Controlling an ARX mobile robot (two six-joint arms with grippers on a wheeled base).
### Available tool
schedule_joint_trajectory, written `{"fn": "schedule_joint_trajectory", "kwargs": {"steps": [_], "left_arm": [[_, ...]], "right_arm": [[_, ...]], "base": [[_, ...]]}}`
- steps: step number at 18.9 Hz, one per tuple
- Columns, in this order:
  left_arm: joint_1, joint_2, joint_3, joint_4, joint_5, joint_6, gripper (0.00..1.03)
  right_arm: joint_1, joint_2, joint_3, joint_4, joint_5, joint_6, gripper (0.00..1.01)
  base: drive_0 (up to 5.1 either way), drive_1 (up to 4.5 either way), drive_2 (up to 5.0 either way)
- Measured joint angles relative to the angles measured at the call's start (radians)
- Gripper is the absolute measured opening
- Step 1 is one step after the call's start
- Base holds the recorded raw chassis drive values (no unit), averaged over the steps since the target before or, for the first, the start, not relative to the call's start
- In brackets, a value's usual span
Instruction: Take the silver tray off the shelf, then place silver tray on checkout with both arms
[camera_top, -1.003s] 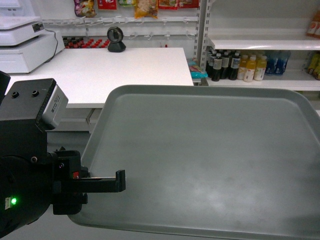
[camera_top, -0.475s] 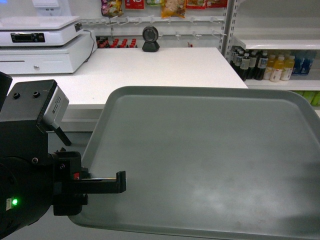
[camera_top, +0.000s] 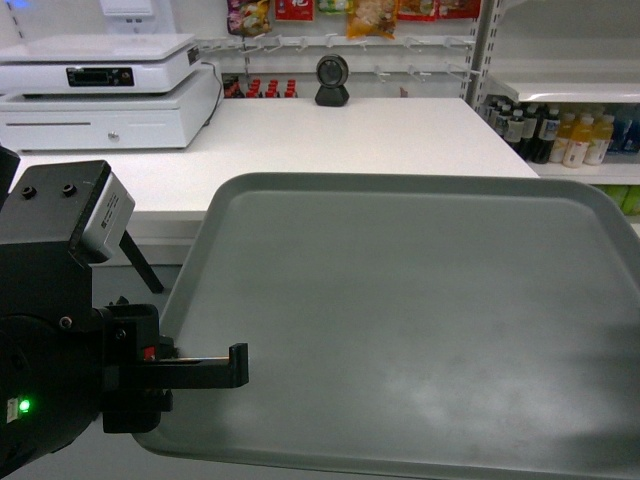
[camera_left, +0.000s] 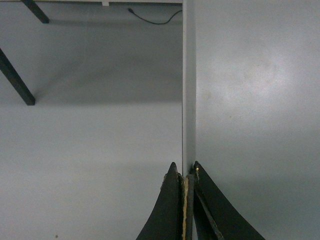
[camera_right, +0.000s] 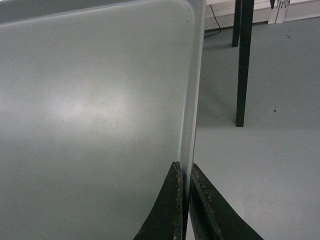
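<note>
Pinching the left rim of the flat grey-green metal tray (camera_top: 420, 320), left gripper (camera_left: 186, 176) jaws pressed onto it; right gripper (camera_right: 183, 172) jaws likewise clamped on the right rim. Held aloft across lower frame, before the white table (camera_top: 340, 135) at upper centre with black round scanner (camera_top: 332, 80).

- The checkout (camera_top: 300, 140), a broad white counter top, is seen across the upper part of the head view.
- A white register (camera_top: 105, 90) is set on its far left corner.
- A black round scanner (camera_top: 332, 80) on a stand is placed at its back edge, near the middle and well apart from the register.
- Dark counter legs (camera_right: 243, 60) are seen standing on the grey floor (camera_left: 90, 165).
</note>
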Motion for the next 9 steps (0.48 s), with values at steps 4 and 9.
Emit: {"fn": "schedule_joint_trajectory", "kwargs": {"steps": [4,9], "left_arm": [[0.0,-0.001,0.0,0.003,0.0,0.0,0.03],[0.0,-0.001,0.0,0.003,0.001,0.0,0.03]], "right_arm": [[-0.001,0.0,-0.001,0.002,0.0,0.0,0.03],[-0.001,0.0,-0.001,0.002,0.0,0.0,0.03]], "base": [[0.0,4.32,-4.2],[0.2,4.45,-4.1]]}}
